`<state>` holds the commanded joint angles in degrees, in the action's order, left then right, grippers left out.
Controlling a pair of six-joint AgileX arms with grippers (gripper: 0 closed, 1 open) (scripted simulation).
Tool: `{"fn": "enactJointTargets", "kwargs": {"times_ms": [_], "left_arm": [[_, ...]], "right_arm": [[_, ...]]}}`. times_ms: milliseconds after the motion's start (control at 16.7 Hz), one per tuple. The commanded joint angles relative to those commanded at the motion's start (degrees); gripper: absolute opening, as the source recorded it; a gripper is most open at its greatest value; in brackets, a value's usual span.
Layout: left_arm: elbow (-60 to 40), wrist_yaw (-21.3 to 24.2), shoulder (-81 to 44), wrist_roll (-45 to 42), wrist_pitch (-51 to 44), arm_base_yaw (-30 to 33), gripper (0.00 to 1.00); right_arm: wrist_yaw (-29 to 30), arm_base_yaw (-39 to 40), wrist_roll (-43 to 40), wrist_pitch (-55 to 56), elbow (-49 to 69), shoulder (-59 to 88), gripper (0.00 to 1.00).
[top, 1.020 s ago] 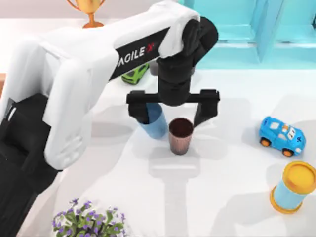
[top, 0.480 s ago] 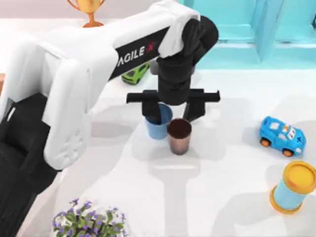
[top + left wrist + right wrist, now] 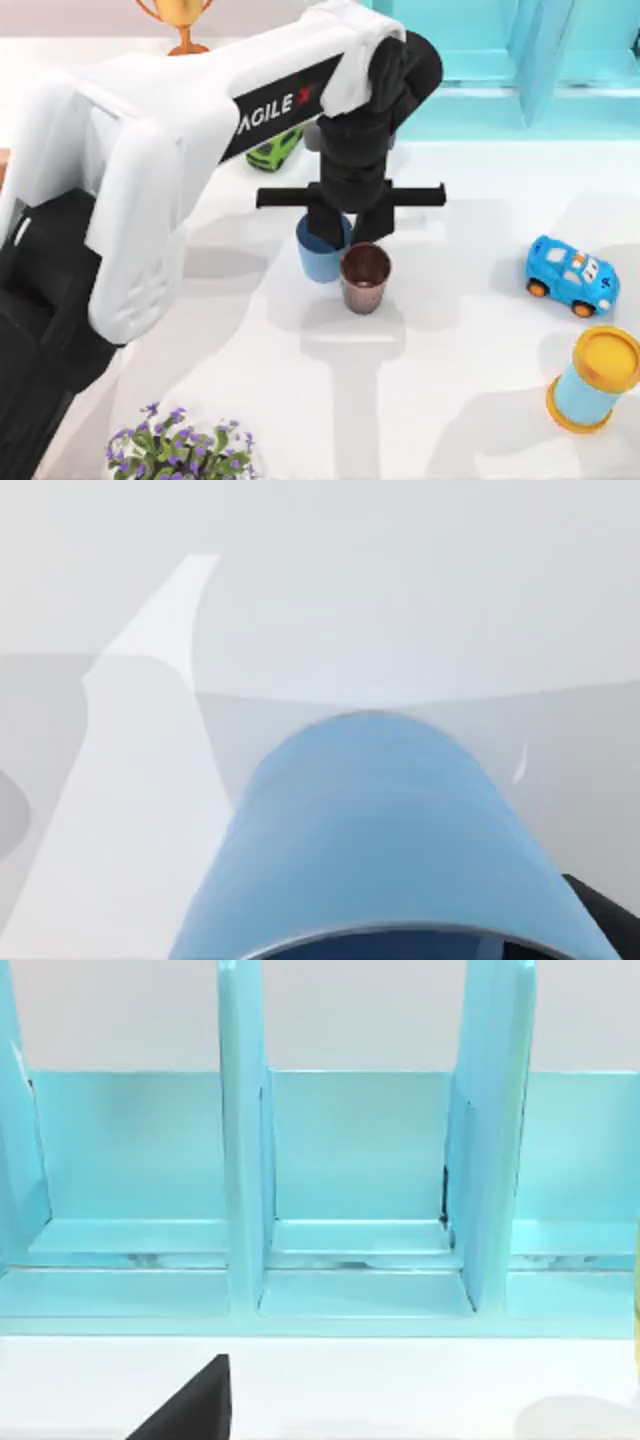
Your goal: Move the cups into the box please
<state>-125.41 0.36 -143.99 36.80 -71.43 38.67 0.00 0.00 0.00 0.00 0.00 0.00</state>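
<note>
My left arm reaches across the white worktop [image 3: 420, 400], and its gripper [image 3: 338, 225] hangs straight down over the light blue cup [image 3: 320, 258]. From above, the two black fingers [image 3: 322, 218] have drawn in against the cup's rim, one just inside the lip and the other on the outside toward the brown cup [image 3: 364, 279], so the jaws look closed on the blue cup's wall. In the left wrist view the blue cup [image 3: 385, 830] sits very close below the camera, standing upright on the worktop, with a dark bit of finger at the edge beside it.

The brown cup stands upright right beside the blue cup, on the side nearer the blue toy car [image 3: 571, 275]; I can't tell whether the two cups touch. Beyond the blue cup, partly under my arm, lies a green toy car [image 3: 272, 152]. The blue cylinder with the yellow lid [image 3: 595, 380] stands well apart from the blue cup, past the blue toy car. A potted plant with purple flowers [image 3: 180, 448] and a gold trophy [image 3: 180, 20] sit well away from the blue cup.

The right wrist view looks at the turquoise shelf unit [image 3: 360, 1160]; I can't tell how the right jaws stand.
</note>
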Motion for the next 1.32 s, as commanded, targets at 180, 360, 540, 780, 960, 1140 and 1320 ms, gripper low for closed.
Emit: {"fn": "enactJointTargets", "kwargs": {"times_ms": [180,360,540,780,960,1140,1320], "left_arm": [[0.0,0.0,0.0,0.0,0.0,0.0,0.00],[0.1,0.0,0.2,-0.2,-0.2,-0.2,0.00],[2.0,-0.1,4.3,-3.4,-3.4,-3.5,0.00],[4.1,-0.1,13.3,-7.8,-7.9,-8.0,0.00],[5.7,-0.2,16.3,-10.4,-10.5,-10.6,0.00],[5.5,-0.3,16.2,-10.4,-10.4,-10.3,0.00],[7.1,-0.3,17.7,-11.8,-10.3,-11.5,0.00]], "right_arm": [[0.0,0.0,0.0,0.0,0.0,0.0,1.00],[0.0,0.0,0.0,0.0,0.0,0.0,1.00],[0.0,0.0,0.0,0.0,0.0,0.0,1.00],[0.0,0.0,0.0,0.0,0.0,0.0,1.00],[0.0,0.0,0.0,0.0,0.0,0.0,1.00],[0.0,0.0,0.0,0.0,0.0,0.0,1.00],[0.0,0.0,0.0,0.0,0.0,0.0,1.00]]}}
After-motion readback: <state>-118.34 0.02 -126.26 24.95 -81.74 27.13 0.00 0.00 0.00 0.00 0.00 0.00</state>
